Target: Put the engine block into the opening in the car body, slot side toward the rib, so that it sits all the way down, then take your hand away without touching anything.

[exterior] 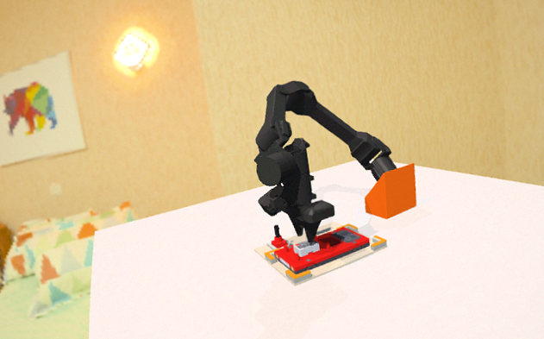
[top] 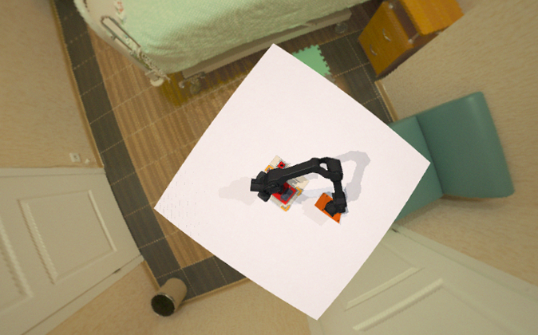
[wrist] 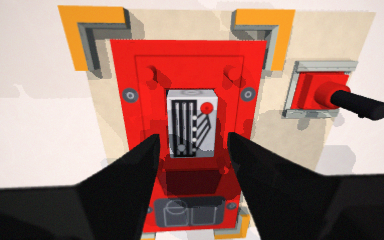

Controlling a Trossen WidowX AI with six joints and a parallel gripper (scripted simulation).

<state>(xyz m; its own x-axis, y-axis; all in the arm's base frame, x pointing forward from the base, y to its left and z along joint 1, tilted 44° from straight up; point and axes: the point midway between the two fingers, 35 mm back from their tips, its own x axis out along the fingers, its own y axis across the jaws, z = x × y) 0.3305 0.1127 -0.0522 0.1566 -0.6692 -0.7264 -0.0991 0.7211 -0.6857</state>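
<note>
The red car body (top: 281, 199) (exterior: 296, 264) (wrist: 190, 64) lies on a beige base plate (top: 275, 158) (exterior: 293, 282) (wrist: 105, 122). The engine block (exterior: 306, 247) (wrist: 206, 142), light grey with black stripes and a red dot on top, sits upright in the car body's opening and stands a little above the red surface. How deep it reaches, its slot side and the rib cannot be made out. My gripper (exterior: 306, 238) (wrist: 193, 139) is open, its fingers either side of the block with gaps in the wrist view. In the top view the arm hides the block.
Orange corner brackets (exterior: 299, 273) (wrist: 102, 15) surround the car body. A red piece with a black lever (top: 281, 164) (exterior: 278, 241) (wrist: 305, 90) stands beside it. A dark recess (wrist: 192, 182) is near the block. An orange box (top: 322, 201) (exterior: 399, 191) stands at the arm's base.
</note>
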